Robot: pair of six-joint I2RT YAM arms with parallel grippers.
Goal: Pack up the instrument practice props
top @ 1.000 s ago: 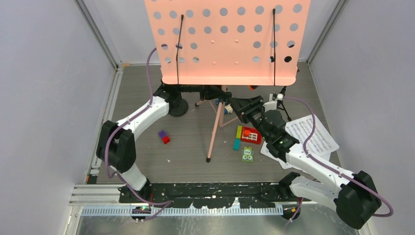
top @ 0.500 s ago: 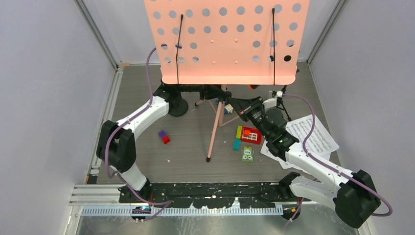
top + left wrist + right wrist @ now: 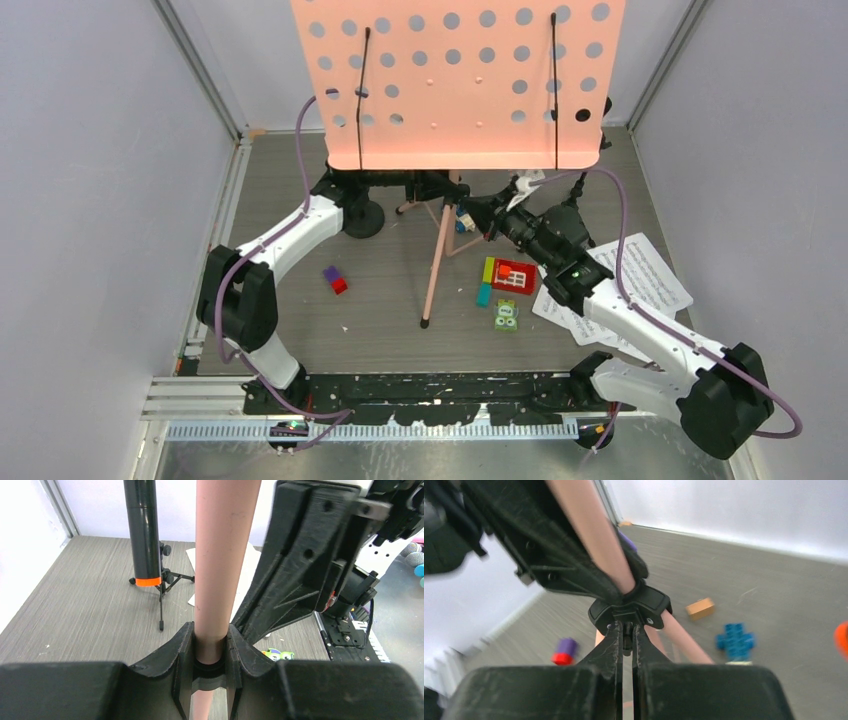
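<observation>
Pink sheet-music holder [image 3: 460, 80] upright on the bench [image 3: 390, 320], left hand [image 3: 210, 647] clamped around its pole [image 3: 222, 555], right hand [image 3: 626, 630] pinched shut on its black leg collar [image 3: 636, 604], white note sheets [image 3: 655, 275] lying at right.

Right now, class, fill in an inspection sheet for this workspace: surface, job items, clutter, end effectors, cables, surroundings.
Surface: grey wood-grain tabletop, a few small specks.
Job's things: pink music stand upright; note sheets lying on the right; black orange-tipped microphone standing on its tripod support.
Clutter: toy bricks scattered near the stand's legs.
End effectors: left end effector shut on the stand's pink pole; right end effector shut on its black collar.
Cables: purple cables loop along both arms.
Surroundings: pale walls on three sides.
</observation>
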